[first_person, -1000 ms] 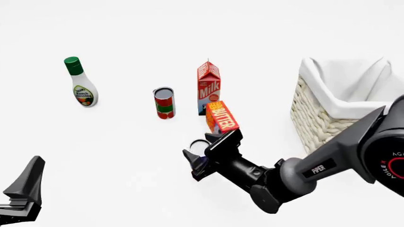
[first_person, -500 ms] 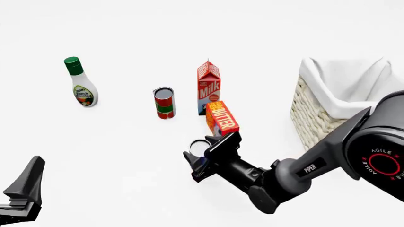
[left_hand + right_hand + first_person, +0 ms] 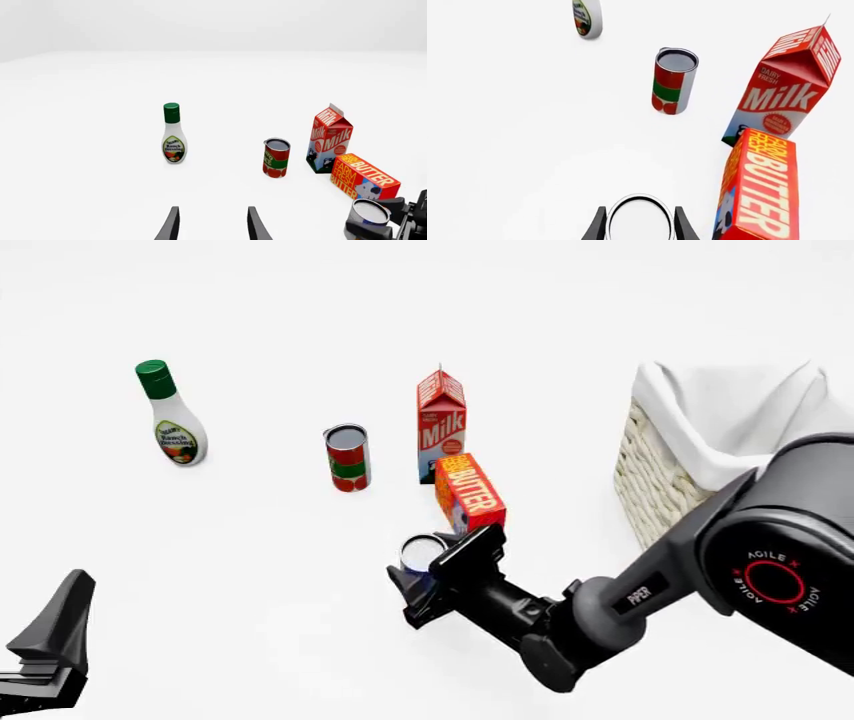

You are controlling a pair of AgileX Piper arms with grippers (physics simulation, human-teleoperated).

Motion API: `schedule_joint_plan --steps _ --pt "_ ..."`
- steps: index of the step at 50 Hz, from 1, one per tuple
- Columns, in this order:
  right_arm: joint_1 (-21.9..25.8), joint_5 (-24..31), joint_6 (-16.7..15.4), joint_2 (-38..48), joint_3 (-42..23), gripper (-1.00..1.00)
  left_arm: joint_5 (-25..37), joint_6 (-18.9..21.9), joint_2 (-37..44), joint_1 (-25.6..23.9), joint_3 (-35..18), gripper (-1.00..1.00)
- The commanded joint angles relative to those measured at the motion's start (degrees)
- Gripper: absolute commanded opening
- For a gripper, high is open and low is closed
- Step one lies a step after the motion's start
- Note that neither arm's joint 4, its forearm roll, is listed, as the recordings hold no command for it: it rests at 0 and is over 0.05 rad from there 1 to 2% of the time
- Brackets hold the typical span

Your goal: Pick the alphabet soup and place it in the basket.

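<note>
The upright alphabet soup (image 3: pixel 423 552) was flanked closely by the right pincer (image 3: pixel 416 585) at lower centre; a firm grip could not be confirmed.

Plain white table (image 3: pixel 267 620) fills view, featureless surface. Pale grey wall (image 3: pixel 213 22) behind far edge. Even, soft light, faint shadows.
</note>
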Motion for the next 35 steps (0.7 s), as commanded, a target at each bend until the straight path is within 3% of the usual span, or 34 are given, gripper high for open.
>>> schedule_joint_plan --steps 1,2,3,24,35 --pt "-0.03 0.34 0.24 0.87 -0.60 1.00 0.00 0.00 0.00 0.00 0.00 1.00" --pt "-0.03 0.33 0.23 0.93 -0.63 1.00 0.00 0.00 0.00 0.00 0.00 1.00" --pt "-0.05 0.39 0.29 1.00 -0.69 -1.00 0.00 0.00 0.00 0.00 0.00 1.00" --pt "0.69 0.17 0.65 -1.77 1.23 -1.00 0.00 0.00 0.00 0.00 0.00 1.00" --pt "1.65 0.80 0.45 -12.19 6.44 -1.00 0.00 0.00 0.00 0.00 0.00 1.00"
